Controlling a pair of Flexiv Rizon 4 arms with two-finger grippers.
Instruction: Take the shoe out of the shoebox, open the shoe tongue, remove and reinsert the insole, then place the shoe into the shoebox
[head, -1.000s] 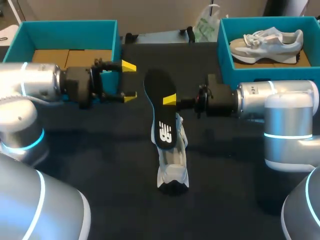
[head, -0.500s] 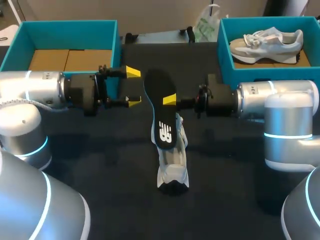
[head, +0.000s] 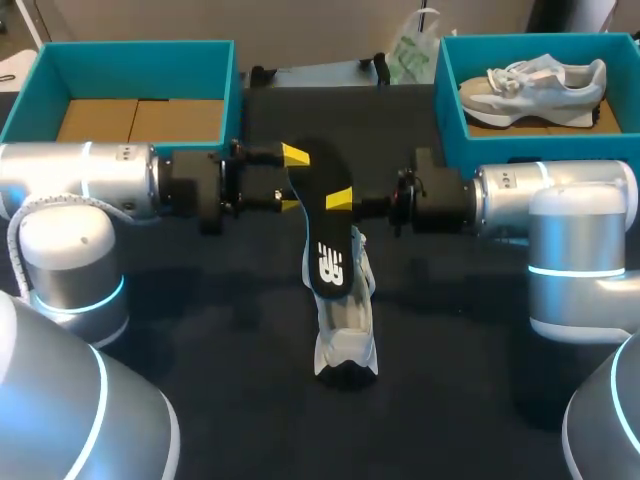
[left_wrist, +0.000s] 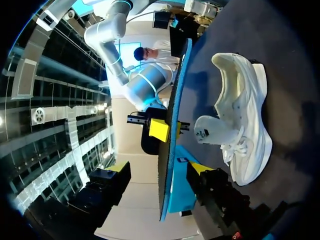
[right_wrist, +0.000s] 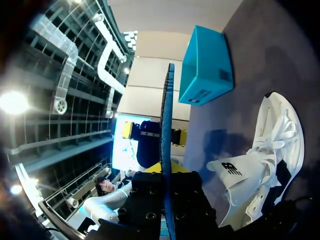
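The insole (head: 322, 225) is out of the shoe and held off the counter (head: 200, 330). The right tool (head: 340, 199) is clamped on one long edge about midway along, and both wrist views show the insole edge-on as a thin dark line. The left tool (head: 291, 180) faces it from the other side with its fingers spread wide. The insole's far end sits in that gap, and neither pad looks to be pressing on it. The insole looks light, thin and bendy, so the unsupported ends would likely droop or twist from a single pinch at the middle. A second hold nearer the end should steady it, and its fabric face ought to give the pads good purchase. The white shoe (head: 345, 330) lies on the counter below the right tool, under the insole's near end, with its tongue pulled up. It is probably soft and light enough to skid when the insole is pushed in, so it may need bracing. Beyond the left tool is an open teal shoebox (head: 40, 75), and behind the right tool a second shoebox (head: 448, 90) holds another shoe (head: 545, 82).
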